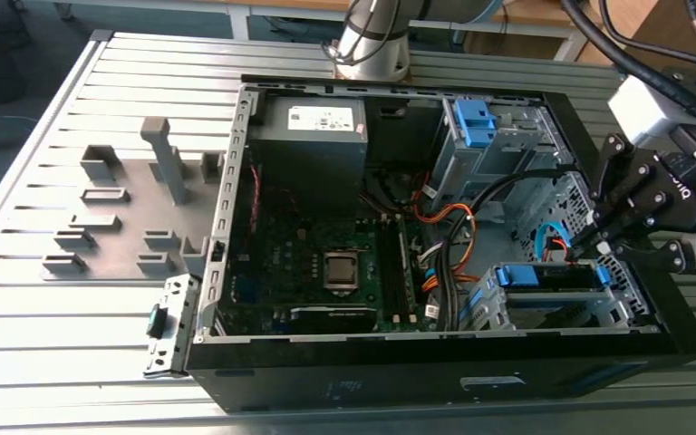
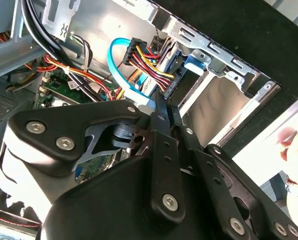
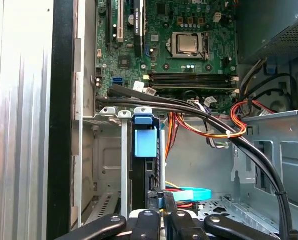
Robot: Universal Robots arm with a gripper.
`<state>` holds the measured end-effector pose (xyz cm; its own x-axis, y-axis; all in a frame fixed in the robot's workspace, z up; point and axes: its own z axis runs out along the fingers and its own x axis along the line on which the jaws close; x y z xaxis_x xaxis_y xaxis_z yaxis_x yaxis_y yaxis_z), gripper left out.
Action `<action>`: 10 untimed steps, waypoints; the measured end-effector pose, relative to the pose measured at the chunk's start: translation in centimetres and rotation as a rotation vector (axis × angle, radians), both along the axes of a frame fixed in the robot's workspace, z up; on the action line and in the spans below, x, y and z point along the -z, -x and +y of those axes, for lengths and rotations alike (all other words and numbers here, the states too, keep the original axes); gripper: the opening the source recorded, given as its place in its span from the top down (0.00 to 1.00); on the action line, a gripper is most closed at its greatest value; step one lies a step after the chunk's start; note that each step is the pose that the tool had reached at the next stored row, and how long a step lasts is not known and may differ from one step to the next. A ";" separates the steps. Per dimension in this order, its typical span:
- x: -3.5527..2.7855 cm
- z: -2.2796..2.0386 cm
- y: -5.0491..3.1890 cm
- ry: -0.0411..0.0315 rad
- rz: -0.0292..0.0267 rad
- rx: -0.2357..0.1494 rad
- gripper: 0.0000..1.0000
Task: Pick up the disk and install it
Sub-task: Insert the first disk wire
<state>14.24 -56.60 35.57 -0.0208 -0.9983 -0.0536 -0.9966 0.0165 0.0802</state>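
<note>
The disk (image 1: 547, 275) sits in the drive cage at the case's front corner, on the exterior view's right, with its blue carrier bracket facing up. In the first wrist view the disk (image 3: 145, 145) stands edge-on in the cage slot, blue tab on top. My gripper (image 1: 582, 246) hangs just above the disk's end, among the cables. In both wrist views the gripper (image 3: 161, 201) has its two black fingers (image 2: 162, 125) pressed side by side, their tips at the disk's connector end on a blue data cable (image 2: 120, 65). I see the cable's end between the fingers.
The open black computer case (image 1: 445, 358) lies on a slatted metal table (image 1: 46, 308). Inside are the motherboard (image 1: 323, 263), a grey power supply (image 1: 312, 136), orange and black cable bundles (image 1: 445, 222) and a second blue bracket (image 1: 474, 122). A grey fixture plate (image 1: 119, 217) lies to the exterior view's left.
</note>
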 end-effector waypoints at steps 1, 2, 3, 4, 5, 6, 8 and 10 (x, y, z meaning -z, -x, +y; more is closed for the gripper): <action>0.01 -0.01 0.07 -0.0002 -0.0001 0.000 0.84; 0.02 -0.04 0.20 -0.0002 -0.0001 0.000 0.84; 0.05 -0.06 0.36 -0.0004 0.0000 0.000 0.84; 0.09 -0.08 0.48 -0.0001 0.0000 0.000 0.84; 0.18 -0.09 0.53 0.0000 0.0000 0.000 0.84; 0.30 -0.09 0.54 -0.0019 0.0000 0.000 0.84; 0.43 -0.12 0.55 -0.0151 0.0000 0.000 0.84; 0.57 -0.17 0.56 -0.0318 0.0000 0.000 0.84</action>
<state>13.68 -56.76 35.00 -0.0208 -0.9961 -0.0853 -0.9966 0.0139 0.0807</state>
